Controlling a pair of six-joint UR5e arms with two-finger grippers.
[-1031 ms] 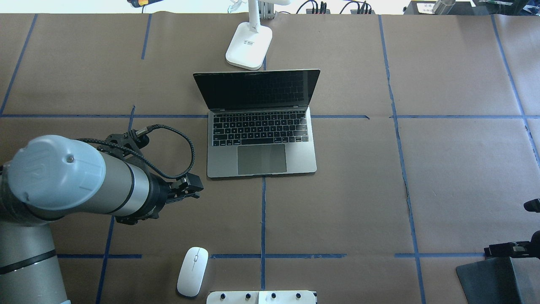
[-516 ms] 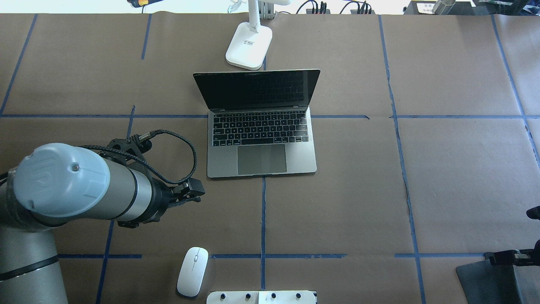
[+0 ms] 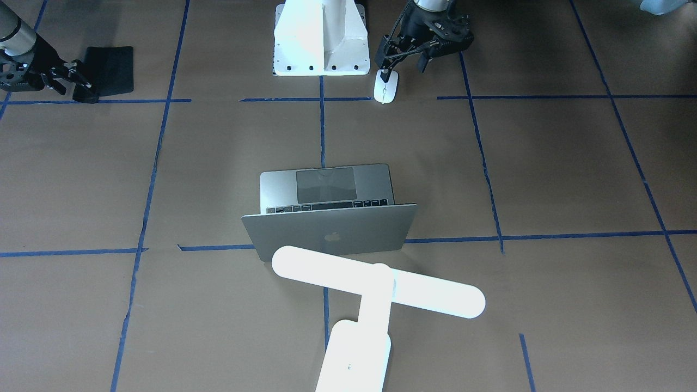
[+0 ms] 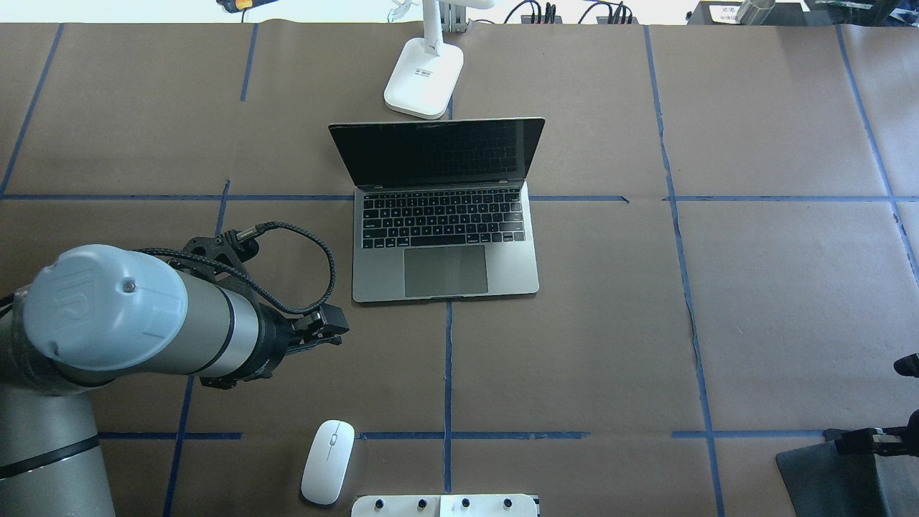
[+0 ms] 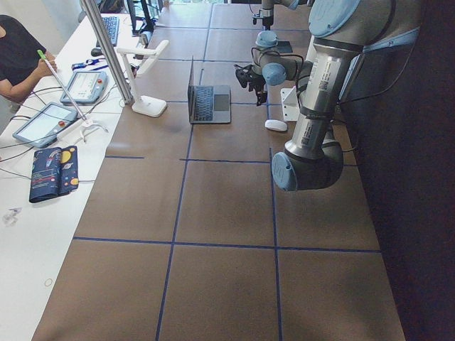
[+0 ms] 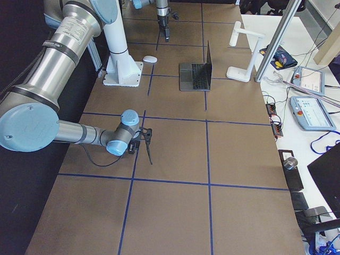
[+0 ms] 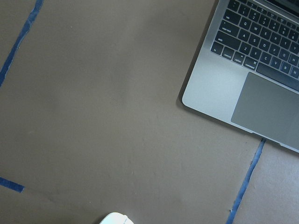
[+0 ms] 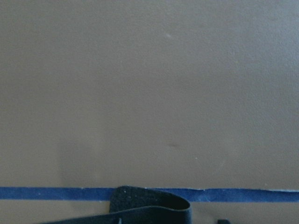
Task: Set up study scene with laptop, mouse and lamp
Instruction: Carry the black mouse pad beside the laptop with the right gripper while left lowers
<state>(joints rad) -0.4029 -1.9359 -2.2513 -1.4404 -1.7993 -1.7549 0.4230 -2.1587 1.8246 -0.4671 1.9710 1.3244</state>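
Left gripper (image 4: pixel 334 330), apparently empty, near small glossy white oval mouse (image 4: pixel 327 461) and open silver-grey metal laptop (image 4: pixel 445 237); it is wide open, right gripper open too, how far and whether moving indiscernible.

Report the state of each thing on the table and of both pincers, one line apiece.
laptop: open, screen dark, flat on the table.
mouse: lying flat on the table, clear of both pincers.
lamp: upright behind the laptop; lit or not, cannot tell.
left pincer: above the table between laptop and mouse; wide open.
right pincer: at the edge of the black mat; open, how far and whether moving, cannot tell.
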